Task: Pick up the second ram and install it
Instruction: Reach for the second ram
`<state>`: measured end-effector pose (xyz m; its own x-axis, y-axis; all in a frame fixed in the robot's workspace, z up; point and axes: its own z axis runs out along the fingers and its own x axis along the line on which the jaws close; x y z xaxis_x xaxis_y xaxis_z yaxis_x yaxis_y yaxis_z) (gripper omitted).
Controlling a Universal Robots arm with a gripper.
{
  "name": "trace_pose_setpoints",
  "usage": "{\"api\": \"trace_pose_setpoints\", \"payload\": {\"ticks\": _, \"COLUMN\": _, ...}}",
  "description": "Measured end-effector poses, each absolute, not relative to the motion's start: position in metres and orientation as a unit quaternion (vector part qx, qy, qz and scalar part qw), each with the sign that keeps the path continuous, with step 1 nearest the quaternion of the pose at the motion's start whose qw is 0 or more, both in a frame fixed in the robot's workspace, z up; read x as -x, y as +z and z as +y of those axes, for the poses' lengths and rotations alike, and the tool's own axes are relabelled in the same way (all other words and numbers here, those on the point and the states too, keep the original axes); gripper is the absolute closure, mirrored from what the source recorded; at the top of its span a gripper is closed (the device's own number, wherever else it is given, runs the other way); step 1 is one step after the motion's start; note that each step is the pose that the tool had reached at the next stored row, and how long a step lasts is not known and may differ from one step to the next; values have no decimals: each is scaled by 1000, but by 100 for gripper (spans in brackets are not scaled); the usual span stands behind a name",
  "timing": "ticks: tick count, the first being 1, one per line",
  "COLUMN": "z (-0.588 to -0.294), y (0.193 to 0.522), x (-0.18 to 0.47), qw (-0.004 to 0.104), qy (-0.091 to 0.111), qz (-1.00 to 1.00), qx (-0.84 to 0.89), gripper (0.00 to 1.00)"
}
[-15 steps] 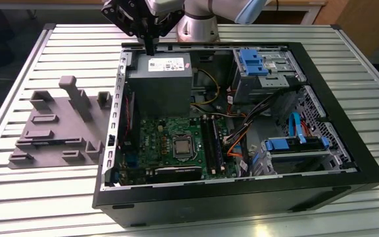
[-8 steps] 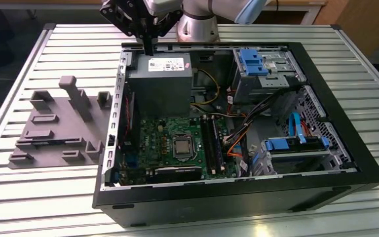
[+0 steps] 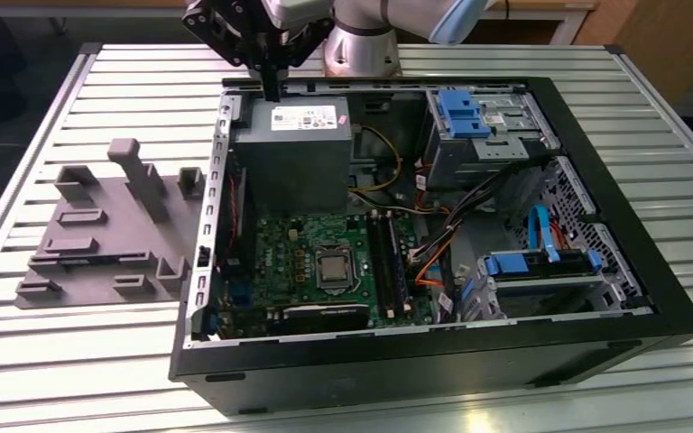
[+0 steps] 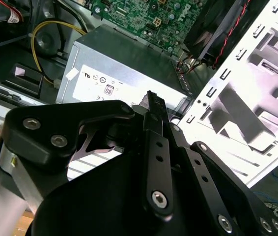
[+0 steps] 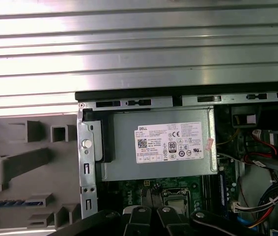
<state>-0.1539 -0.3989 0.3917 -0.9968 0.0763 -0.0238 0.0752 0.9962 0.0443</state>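
In the exterior view my gripper [image 3: 273, 90] hangs at the far edge of the open computer case [image 3: 635, 298], just above the grey power supply [image 3: 292, 153]. Its fingers stand together, shut, and nothing shows between them; the second wrist view gives the same closed tips of the gripper [image 4: 151, 102]. A dark blue strip, seemingly the second ram [image 5: 12, 202] seen edge-on, sits in a slot of the grey holder plate [image 5: 55, 196] outside the case. The plate [image 3: 94, 244] lies to the exterior view's left of the case. The green board [image 3: 286, 262] carries long black sockets [image 3: 385, 262].
Blue drive brackets [image 3: 461, 113], a second blue bracket [image 3: 540, 263] and loose orange and blue cables [image 3: 443, 244] fill the case's right half. The holder plate has upright posts [image 3: 142, 176]. A slatted metal table [image 3: 82, 361] surrounds everything.
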Motion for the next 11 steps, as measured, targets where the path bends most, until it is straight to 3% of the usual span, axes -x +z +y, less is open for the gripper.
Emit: {"api": "trace_pose_setpoints", "payload": {"ticks": 11, "z": -400, "y": 392, "x": 170, "qw": 13, "qy": 22, "qz": 999, "qx": -38, "gripper": 89}}
